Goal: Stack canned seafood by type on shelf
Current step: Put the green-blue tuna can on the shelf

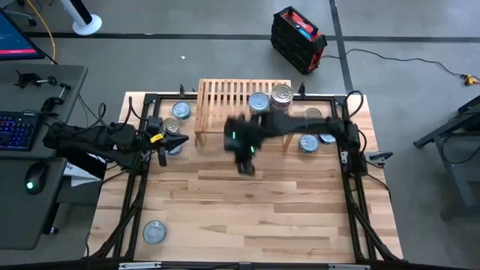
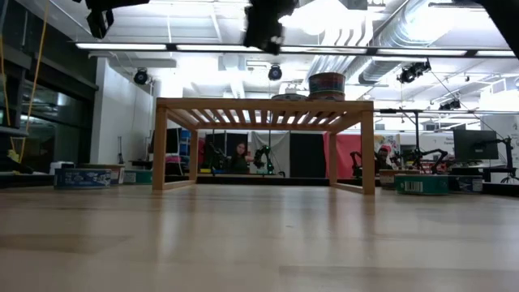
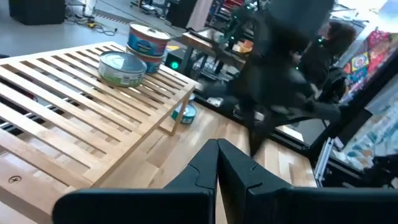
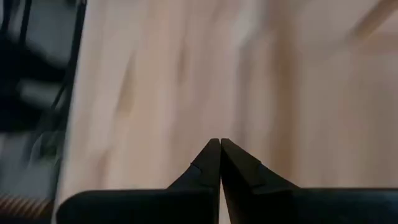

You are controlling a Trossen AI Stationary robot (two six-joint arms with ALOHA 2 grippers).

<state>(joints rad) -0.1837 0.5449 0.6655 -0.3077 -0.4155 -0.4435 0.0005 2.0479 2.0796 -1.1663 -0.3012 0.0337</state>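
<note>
The light-wood slatted shelf (image 1: pixel 240 101) stands at the far middle of the table. On its top sit a single silver-lidded can (image 1: pixel 259 102) (image 3: pixel 123 68) and, beside it, a stack of two cans (image 1: pixel 283 94) (image 3: pixel 148 42) (image 2: pixel 327 84). More cans (image 1: pixel 181 110) lie on the table left of the shelf and right of it (image 1: pixel 309 142); one lies near the front left (image 1: pixel 154 232). My right gripper (image 1: pixel 246 166) (image 4: pixel 220 152) hangs shut and empty above the bare planks in front of the shelf. My left gripper (image 1: pixel 163 152) (image 3: pixel 217 155) is shut and empty, left of the shelf.
A black frame (image 1: pixel 142 150) runs around the tabletop, and its rails edge the working area. Bare planks (image 1: pixel 247 217) stretch from the shelf to the near edge. A desk with a keyboard (image 1: pixel 19 127) stands to the left, off the table.
</note>
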